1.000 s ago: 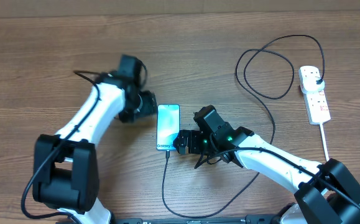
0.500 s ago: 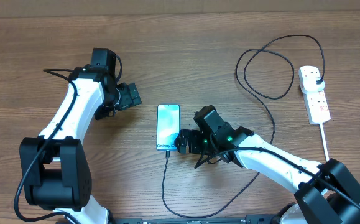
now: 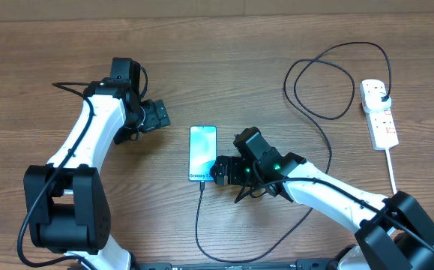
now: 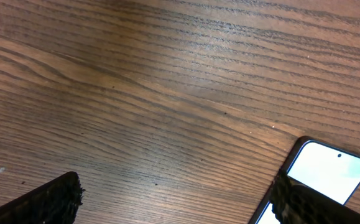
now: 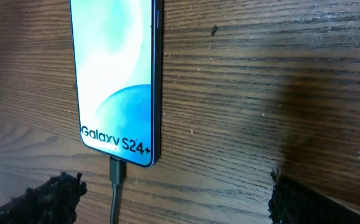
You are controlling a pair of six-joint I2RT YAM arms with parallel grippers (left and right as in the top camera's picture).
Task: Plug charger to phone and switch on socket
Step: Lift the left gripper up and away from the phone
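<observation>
Charger (image 5: pixel 116 173) tip seated in phone (image 5: pixel 114 74). Right gripper (image 3: pixel 220 171) beside phone, left gripper (image 3: pixel 157 115) off it; both spread, empty. Socket (image 3: pixel 379 114) switch likely remains.

The left arm (image 3: pixel 97 139) and the right arm (image 3: pixel 329 196) share one build: smooth white link shells joined by chunky black joint housings, each ending in a boxy black base (image 3: pixel 70 214). A thin black cable (image 3: pixel 68 86) loops along the left arm's white link. A small green light (image 3: pixel 276 166) glows on the right wrist housing. The left claw (image 3: pixel 160 116) and right claw (image 3: pixel 215 172) are black, and their fingertips (image 4: pixel 49 199) look rough and foam-like at the edges.
</observation>
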